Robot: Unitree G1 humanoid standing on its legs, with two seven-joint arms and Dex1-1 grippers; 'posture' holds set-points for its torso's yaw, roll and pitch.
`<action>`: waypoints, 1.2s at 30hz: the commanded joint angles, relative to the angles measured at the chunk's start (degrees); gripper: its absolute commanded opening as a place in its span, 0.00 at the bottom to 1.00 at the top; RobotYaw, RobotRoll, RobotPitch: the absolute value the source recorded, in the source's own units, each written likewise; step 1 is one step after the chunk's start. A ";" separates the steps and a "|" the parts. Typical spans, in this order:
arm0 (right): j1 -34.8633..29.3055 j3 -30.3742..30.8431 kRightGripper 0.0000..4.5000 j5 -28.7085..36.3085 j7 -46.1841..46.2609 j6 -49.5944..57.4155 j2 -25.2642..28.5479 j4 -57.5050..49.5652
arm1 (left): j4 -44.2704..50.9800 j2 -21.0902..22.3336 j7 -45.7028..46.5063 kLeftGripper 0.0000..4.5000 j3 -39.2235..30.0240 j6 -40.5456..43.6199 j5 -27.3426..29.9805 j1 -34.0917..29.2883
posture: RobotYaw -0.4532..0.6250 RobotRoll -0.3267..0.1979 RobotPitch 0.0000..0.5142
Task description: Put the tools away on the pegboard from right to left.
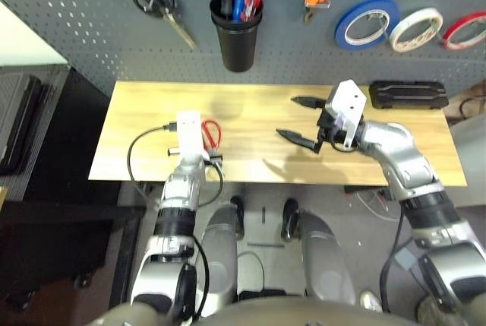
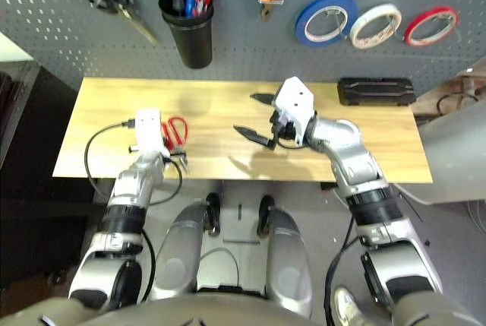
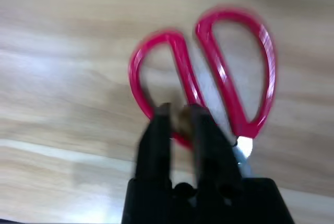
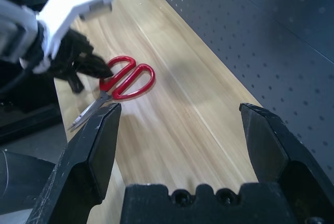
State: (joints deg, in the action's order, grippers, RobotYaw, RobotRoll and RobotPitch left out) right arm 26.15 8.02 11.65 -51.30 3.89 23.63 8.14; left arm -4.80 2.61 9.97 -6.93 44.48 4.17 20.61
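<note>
Here, red-handled scissors (image 4: 127,81), tabletop (image 4: 156,78), pegboard (image 4: 250,41)

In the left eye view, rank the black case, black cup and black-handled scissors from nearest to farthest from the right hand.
From the right hand:
1. Black case, on the table, to its right.
2. Black cup, on the pegboard, to its left.
3. Black-handled scissors, hanging farther left.

the scissors (image 4: 136,84) lie on the tabletop (image 1: 250,160), before the pegboard (image 1: 304,60).
</note>
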 commanded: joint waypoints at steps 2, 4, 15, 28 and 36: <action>-0.16 0.47 1.00 -0.35 -0.64 -1.26 -0.49 1.56 | 7.20 0.44 -0.56 0.57 -1.35 5.36 0.64 -1.26 | 0.57 0.62 0.60; -0.05 0.57 1.00 -0.40 -0.66 -1.52 -0.73 1.89 | 8.14 0.93 -0.42 0.74 -1.89 6.20 0.31 -0.84 | 0.57 0.62 0.60; -0.14 0.59 1.00 -0.27 -1.46 -1.73 -1.28 1.86 | -2.79 3.86 0.62 0.99 -3.25 1.00 -2.55 1.08 | 0.57 0.62 0.61; -5.37 3.60 1.00 -1.95 -5.73 1.67 3.44 -3.58 | -14.00 3.75 1.23 0.99 -3.18 -5.15 -2.76 3.25 | 0.55 0.62 0.63; -5.80 4.95 1.00 -3.50 -5.65 3.09 4.36 -3.98 | -18.11 3.12 0.23 0.99 -2.80 -5.89 -2.11 3.67 | 0.55 0.62 0.65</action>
State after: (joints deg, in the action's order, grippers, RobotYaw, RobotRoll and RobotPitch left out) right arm 21.50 12.22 8.75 -56.50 6.27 27.29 4.99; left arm -19.84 6.34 10.74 -10.12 37.75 2.13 25.60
